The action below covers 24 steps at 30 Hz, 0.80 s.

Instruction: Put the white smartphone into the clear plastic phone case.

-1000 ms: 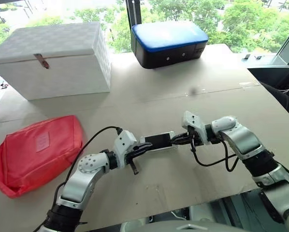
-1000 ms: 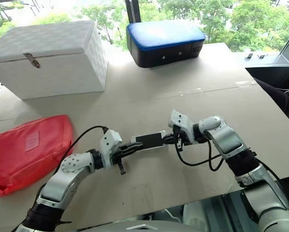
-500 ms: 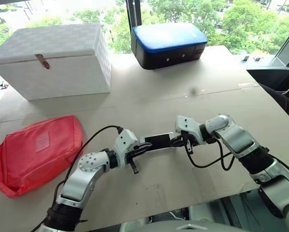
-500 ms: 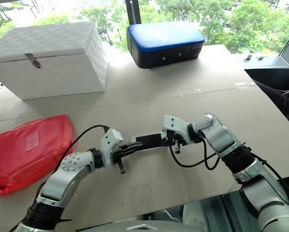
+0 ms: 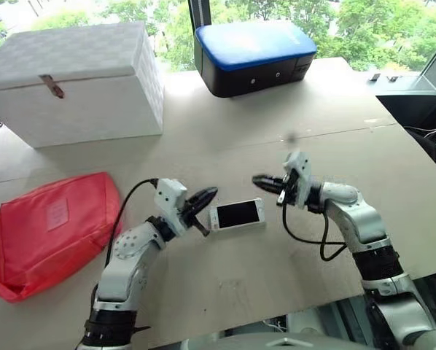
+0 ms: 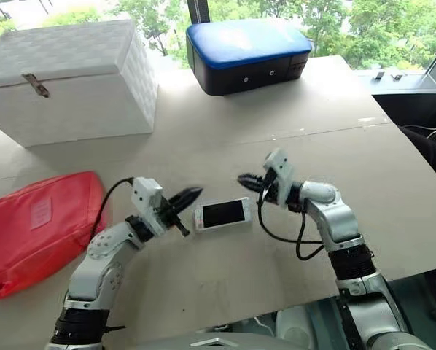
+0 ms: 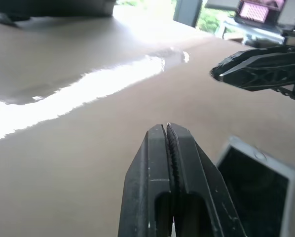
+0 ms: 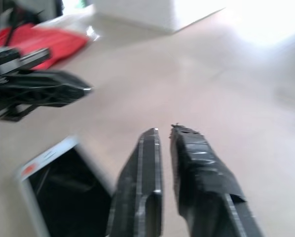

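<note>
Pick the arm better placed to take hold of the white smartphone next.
Left, narrowly. The left gripper hovers right at the end of the white smartphone; the right gripper hangs a little farther off.

Bright window daylight, glare streak on table, right wrist view blurred

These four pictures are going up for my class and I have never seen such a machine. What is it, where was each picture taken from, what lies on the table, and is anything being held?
It is a humanoid robot with two arms, each ending in a two-fingered black gripper. Two pictures come from cameras in its head, looking down; the other two from cameras on its wrists, looking along the fingers.

On the table lie a white smartphone, screen up, a red pouch, a white box and a blue-topped case.

Nothing is held. The left gripper is shut and empty; the right gripper has a narrow gap between its fingers. Both hover either side of the phone.
</note>
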Each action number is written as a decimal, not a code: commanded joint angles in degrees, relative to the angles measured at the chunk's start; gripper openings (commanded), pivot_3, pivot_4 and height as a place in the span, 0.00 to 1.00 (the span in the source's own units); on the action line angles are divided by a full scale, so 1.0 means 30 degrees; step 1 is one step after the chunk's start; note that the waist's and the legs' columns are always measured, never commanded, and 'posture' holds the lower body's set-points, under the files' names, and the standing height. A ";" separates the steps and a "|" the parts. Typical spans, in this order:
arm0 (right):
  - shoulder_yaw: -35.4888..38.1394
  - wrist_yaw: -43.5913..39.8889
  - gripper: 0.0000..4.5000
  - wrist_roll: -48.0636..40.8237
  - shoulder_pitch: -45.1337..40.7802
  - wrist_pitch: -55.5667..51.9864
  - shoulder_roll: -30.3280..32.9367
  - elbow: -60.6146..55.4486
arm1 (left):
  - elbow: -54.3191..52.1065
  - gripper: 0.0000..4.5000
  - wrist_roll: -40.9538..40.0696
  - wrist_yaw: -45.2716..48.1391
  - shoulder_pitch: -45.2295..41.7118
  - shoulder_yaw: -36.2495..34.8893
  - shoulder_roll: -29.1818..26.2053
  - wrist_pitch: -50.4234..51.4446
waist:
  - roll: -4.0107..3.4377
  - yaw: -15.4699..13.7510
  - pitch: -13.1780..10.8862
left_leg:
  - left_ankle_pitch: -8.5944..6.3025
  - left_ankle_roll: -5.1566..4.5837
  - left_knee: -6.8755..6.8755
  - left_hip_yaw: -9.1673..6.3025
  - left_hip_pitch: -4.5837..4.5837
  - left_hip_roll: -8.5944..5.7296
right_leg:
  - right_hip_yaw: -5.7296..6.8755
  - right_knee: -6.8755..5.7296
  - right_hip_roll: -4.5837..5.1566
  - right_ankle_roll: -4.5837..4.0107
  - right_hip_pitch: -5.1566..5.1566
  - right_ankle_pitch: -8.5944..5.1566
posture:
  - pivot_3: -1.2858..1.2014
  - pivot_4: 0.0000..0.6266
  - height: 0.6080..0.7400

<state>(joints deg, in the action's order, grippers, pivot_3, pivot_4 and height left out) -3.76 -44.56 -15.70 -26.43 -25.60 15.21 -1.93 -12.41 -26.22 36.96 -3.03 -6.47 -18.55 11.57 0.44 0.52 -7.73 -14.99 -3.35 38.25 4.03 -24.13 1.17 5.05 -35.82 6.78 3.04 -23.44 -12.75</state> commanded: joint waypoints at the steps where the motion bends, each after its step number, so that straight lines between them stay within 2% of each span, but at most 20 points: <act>1: 0.0637 0.0977 0.52 0.0027 0.0183 0.0962 0.0149 -0.1073 | -0.0526 0.29 -0.0247 -0.1083 -0.0894 -0.1185 0.0297 -0.1101 | 0.0017 -0.0026 -0.0014 | -0.0001 -0.0002 -0.0001 0.0001 -0.0004 -0.0005 | 0.0014 0.0014 -0.0010 0.0003 0.0011 -0.0002 | 0.52 0.24 0.96; 5: 0.1279 0.1297 0.98 0.0273 0.1124 0.1912 0.1289 -0.1905 | -0.0806 0.76 -0.0449 -0.2306 -0.1330 -0.1952 0.0362 -0.0664 | 0.0057 -0.0050 -0.0085 | -0.0006 -0.0017 0.0002 0.0010 -0.0006 -0.0038 | 0.0009 0.0022 -0.0014 0.0017 0.0024 -0.0003 | 0.52 0.24 0.96; 7: 0.1363 0.1097 1.00 0.0726 0.1989 0.2895 0.2253 -0.2121 | -0.1244 0.97 -0.0717 -0.2723 -0.1131 -0.2272 0.0243 -0.0255 | 0.0077 -0.0128 -0.0122 | -0.0009 -0.0025 0.0013 0.0007 -0.0005 -0.0040 | 0.0009 0.0014 -0.0014 0.0026 0.0028 -0.0003 | 0.52 0.24 0.96; 10: 0.2751 0.1437 1.00 -0.0097 0.3533 0.3091 0.2919 -0.2921 | -0.2756 0.99 -0.0942 -0.3366 0.0441 -0.2733 -0.0023 0.0700 | 0.0132 -0.0092 -0.0180 | -0.0009 -0.0027 0.0015 0.0006 0.0013 -0.0029 | 0.0005 0.0001 -0.0034 0.0038 0.0033 -0.0001 | 0.52 0.24 0.96; 15: 0.3205 0.1241 1.00 -0.0461 0.6271 0.3040 0.3807 -0.4524 | -0.5103 0.99 -0.0949 -0.3718 0.3762 -0.3205 -0.0317 0.1075 | 0.0171 0.0034 -0.0239 | -0.0009 -0.0020 -0.0001 0.0020 0.0054 0.0026 | -0.0023 -0.0002 -0.0074 0.0035 0.0048 -0.0003 | 0.52 0.24 0.96; 24: 0.4763 0.2034 1.00 -0.0745 1.1515 0.4082 0.3856 -0.6528 | -0.6527 0.99 -0.0116 -0.3515 0.9819 -0.3463 0.0386 -0.0497 | 0.0202 -0.0320 -0.0260 | -0.0096 -0.0063 0.0023 0.0016 0.0099 0.0036 | -0.0052 0.0010 -0.0056 0.0009 0.0059 -0.0091 | 0.52 0.24 0.96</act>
<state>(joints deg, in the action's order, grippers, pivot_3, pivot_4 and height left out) 8.57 -38.76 -16.78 8.35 -14.80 26.63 -19.32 -30.12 -27.06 26.13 26.61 -15.77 -17.43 11.96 1.05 -0.44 -8.50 -15.31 -3.50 38.32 4.09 -23.83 1.28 4.86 -35.77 6.62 3.05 -23.27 -13.02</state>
